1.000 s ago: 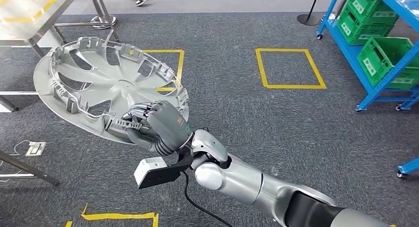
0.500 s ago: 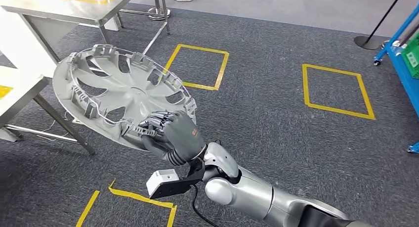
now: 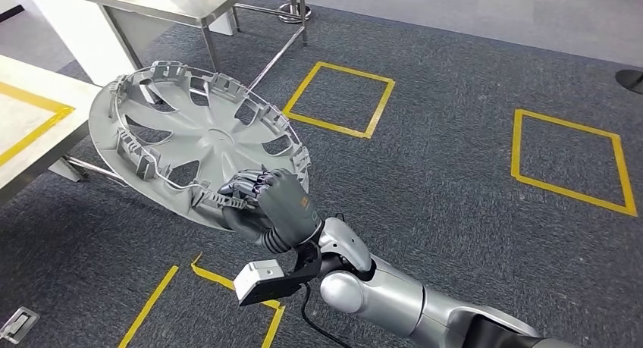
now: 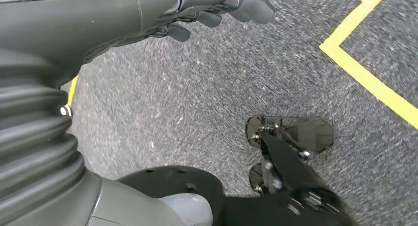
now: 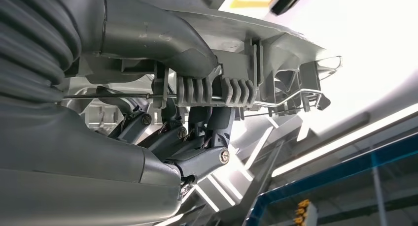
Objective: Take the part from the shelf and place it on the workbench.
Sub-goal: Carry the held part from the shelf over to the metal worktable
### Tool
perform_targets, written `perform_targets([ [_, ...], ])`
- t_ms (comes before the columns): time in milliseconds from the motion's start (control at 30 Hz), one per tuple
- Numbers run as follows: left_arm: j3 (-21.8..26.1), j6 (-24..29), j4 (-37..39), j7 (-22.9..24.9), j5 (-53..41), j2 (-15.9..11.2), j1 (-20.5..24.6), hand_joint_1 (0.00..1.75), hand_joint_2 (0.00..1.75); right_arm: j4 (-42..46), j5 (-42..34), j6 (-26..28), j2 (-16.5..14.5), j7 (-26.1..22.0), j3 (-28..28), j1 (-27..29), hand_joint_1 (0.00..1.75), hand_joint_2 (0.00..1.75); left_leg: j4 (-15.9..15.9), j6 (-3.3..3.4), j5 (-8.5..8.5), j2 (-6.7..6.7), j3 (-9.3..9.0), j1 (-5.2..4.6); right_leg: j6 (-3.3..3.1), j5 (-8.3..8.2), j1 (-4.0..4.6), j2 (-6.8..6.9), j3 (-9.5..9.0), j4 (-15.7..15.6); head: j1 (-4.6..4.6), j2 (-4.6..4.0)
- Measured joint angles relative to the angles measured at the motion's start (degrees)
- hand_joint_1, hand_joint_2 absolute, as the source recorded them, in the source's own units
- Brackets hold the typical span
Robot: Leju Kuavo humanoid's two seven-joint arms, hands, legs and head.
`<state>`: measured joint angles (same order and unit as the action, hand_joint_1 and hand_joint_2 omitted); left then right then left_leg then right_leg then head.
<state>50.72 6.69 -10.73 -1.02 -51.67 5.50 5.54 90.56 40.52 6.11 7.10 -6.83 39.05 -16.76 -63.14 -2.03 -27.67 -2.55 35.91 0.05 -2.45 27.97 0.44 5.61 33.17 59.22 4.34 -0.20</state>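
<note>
view swinging left, shelf gone, bench (image 3: 34, 128) entering frame left | right hand (image 3: 277, 208) still clamping hubcap (image 3: 193, 139) rim | left hand (image 4: 217, 7) hanging empty, half-curled | carry nearly done

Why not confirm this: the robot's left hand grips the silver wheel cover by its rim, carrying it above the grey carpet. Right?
One thing is wrong: the right hand, not the left, grips the silver wheel cover by its rim above the grey carpet, as the head view shows. The left hand holds nothing.
</note>
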Motion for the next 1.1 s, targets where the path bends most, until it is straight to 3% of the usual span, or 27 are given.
perform_targets([
  [67, 0.01, 0.01, -0.02, -0.22, 0.38, -0.08, 0.04, 0.0, 1.75, -0.16, -0.39, -0.04, 0.0, -0.68, -0.03, -0.19, 1.75, 1.75, 4.02, 0.86, 0.99, -1.57, -2.11, -0.56, 0.42, 0.18, 0.24, 1.27, -0.11, 0.11, 0.03, 0.0],
  [133, 0.03, 0.02, -0.01, -0.44, 0.72, -0.08, -0.15, 0.0, 1.75, -0.5, -0.73, -0.25, -0.01, -1.24, -0.01, -0.57, 1.75, 1.75, 4.43, 1.46, 1.23, -0.47, -1.99, -0.69, 0.92, 0.21, 0.3, 2.5, -0.28, 0.04, 0.06, 0.0],
  [167, 0.04, 0.02, 0.01, -0.59, 0.87, -0.04, -0.35, 0.0, 1.75, -0.7, -0.92, -0.44, -0.02, -1.43, 0.03, -0.87, 1.75, 1.75, 4.67, 1.71, 1.46, 0.25, -2.03, -0.53, 1.24, 0.43, 0.22, 2.38, -0.31, 0.21, 0.07, 0.0],
  [233, 0.1, 0.02, 0.02, -0.9, 1.09, -0.03, -0.62, 0.0, 1.75, -1.07, -1.37, -0.83, -0.06, -1.62, 0.17, -1.68, 1.75, 1.75, 5.17, 2.25, 1.96, 1.62, -2.14, -0.04, 1.97, 2.33, -0.06, -0.32, 0.78, 2.97, 0.08, 0.0],
  [300, 0.14, 0.02, 0.02, -1.07, 1.08, -0.03, -0.51, 0.0, 1.75, -1.51, -1.77, -1.06, -0.06, -1.55, 0.32, -2.28, 1.75, 1.75, 5.25, 2.54, 2.24, 3.02, -1.92, 0.25, 2.54, 5.73, -0.57, -3.93, 3.94, 9.74, 0.15, 0.0],
  [367, 0.14, 0.02, 0.02, -0.96, 0.89, 0.03, -0.37, 0.0, 1.75, -1.85, -1.94, -1.12, -0.04, -1.23, 0.42, -2.41, 1.75, 1.75, 5.08, 2.5, 2.38, 4.74, -1.63, 0.4, 2.87, 7.33, -0.92, -5.06, 6.67, 15.23, 0.24, 0.0],
  [400, 0.14, 0.02, 0.02, -0.81, 0.73, 0.06, -0.37, 0.0, 1.75, -1.92, -1.97, -1.1, -0.04, -1.06, 0.46, -2.42, 1.75, 1.75, 4.92, 2.38, 2.42, 5.66, -1.51, 0.51, 2.96, 6.66, -1.05, -5.21, 6.8, 15.34, 0.26, 0.0],
  [467, 0.14, 0.02, 0.02, -0.49, 0.44, 0.07, -0.34, 0.0, 1.75, -1.93, -1.97, -1.04, -0.04, -0.73, 0.5, -2.44, 1.75, 1.75, 4.39, 1.95, 2.38, 7.51, -1.26, 0.85, 3.15, 2.87, -1.46, -6.31, 4.0, 9.31, 0.26, 0.0],
  [500, 0.14, 0.02, 0.01, -0.37, 0.33, 0.05, -0.26, 0.0, 1.75, -1.94, -1.96, -0.98, -0.04, -0.56, 0.51, -2.43, 1.75, 1.75, 4.07, 1.56, 2.34, 8.37, -0.99, 0.95, 3.27, 1.51, -1.69, -7.85, 2.26, 5.62, 0.26, 0.0],
  [567, 0.14, 0.02, -0.02, -0.2, 0.14, 0.01, -0.06, 0.0, 1.75, -1.94, -1.86, -0.8, -0.04, -0.36, 0.51, -2.38, 1.75, 1.75, 3.66, 0.63, 2.48, 9.86, -0.28, 1.1, 3.2, 0.51, -1.97, -10.18, 0.39, 1.43, 0.22, 0.0],
  [600, 0.14, 0.02, -0.02, -0.14, 0.06, -0.02, -0.05, 0.0, 1.75, -1.94, -1.79, -0.71, -0.04, -0.32, 0.52, -2.35, 1.75, 1.75, 3.73, 0.1, 2.71, 10.56, 0.06, 1.18, 2.96, 0.73, -1.86, -10.47, 0.31, 1.18, 0.2, 0.0],
  [667, 0.14, 0.02, 0.01, -0.04, -0.02, -0.06, -0.2, 0.0, 1.75, -1.93, -1.66, -0.61, -0.11, -0.25, 0.54, -2.36, 1.75, 1.75, 3.98, -0.7, 3.12, 11.38, 0.55, 1.38, 2.16, 0.39, -1.83, -9.02, 0.25, 1.02, 0.15, 0.0],
  [733, 0.14, 0.01, 0.03, 0.09, -0.13, -0.05, -0.24, 0.0, 1.75, -1.92, -1.53, -0.5, -0.29, -0.17, 0.56, -2.42, 1.75, 1.75, 2.02, -1.08, 1.93, 8.69, 1.75, 1.12, 1.33, 0.1, -1.88, -7.43, 0.12, 0.67, -0.26, 0.0],
  [800, 0.14, -0.05, 0.03, 0.22, -0.31, 0.01, 0.0, 0.0, 1.75, -1.91, -1.39, -0.28, -0.41, -0.08, 0.51, -2.41, 1.75, 1.75, -4.39, -1.2, -1.45, 4.66, 4.74, 0.82, 0.78, 0.09, -1.59, -5.66, 0.12, 0.54, -0.68, 0.0],
  [867, 0.14, -0.09, 0.04, 0.32, -0.49, 0.0, 0.2, 0.0, 1.75, -1.91, -1.3, -0.1, -0.41, 0.05, 0.46, -2.25, 1.75, 1.75, -10.82, -1.24, -3.9, 3.23, 7.47, 0.83, 0.53, 0.17, -1.27, -3.82, 0.16, 0.55, -0.71, 0.0],
  [900, 0.14, -0.09, 0.04, 0.36, -0.55, 0.0, 0.21, 0.0, 1.75, -1.91, -1.28, -0.06, -0.41, 0.09, 0.46, -2.11, 1.75, 1.75, -11.52, -1.19, -3.74, 2.99, 7.53, 0.82, 0.48, 0.2, -1.18, -2.99, 0.15, 0.56, -0.72, 0.0],
  [967, 0.14, -0.09, 0.03, 0.43, -0.59, -0.01, 0.19, 0.0, 1.75, -1.91, -1.24, -0.05, -0.41, 0.12, 0.46, -1.9, 1.75, 1.75, -6.46, -0.83, -0.91, 2.11, 4.3, 0.74, 0.51, 0.28, -1.08, -1.55, 0.03, 0.58, -0.73, 0.0],
  [1033, 0.14, -0.08, 0.01, 0.42, -0.59, -0.02, 0.36, 0.0, 1.75, -1.91, -1.09, -0.02, -0.41, 0.08, 0.44, -1.87, 1.75, 1.75, 0.8, -0.04, 1.19, -0.71, 0.21, 0.19, 0.78, 0.45, -0.84, -0.3, -0.15, 0.63, -0.71, 0.0],
  [1100, 0.14, -0.07, 0.01, 0.4, -0.59, -0.02, 0.53, 0.0, 1.75, -1.91, -0.94, 0.01, -0.43, 0.0, 0.43, -1.88, 1.75, 1.75, 3.57, 0.82, 1.36, -1.98, -1.09, -0.37, 1.32, 0.6, -0.57, 0.88, -0.31, 0.61, -0.7, 0.0],
])
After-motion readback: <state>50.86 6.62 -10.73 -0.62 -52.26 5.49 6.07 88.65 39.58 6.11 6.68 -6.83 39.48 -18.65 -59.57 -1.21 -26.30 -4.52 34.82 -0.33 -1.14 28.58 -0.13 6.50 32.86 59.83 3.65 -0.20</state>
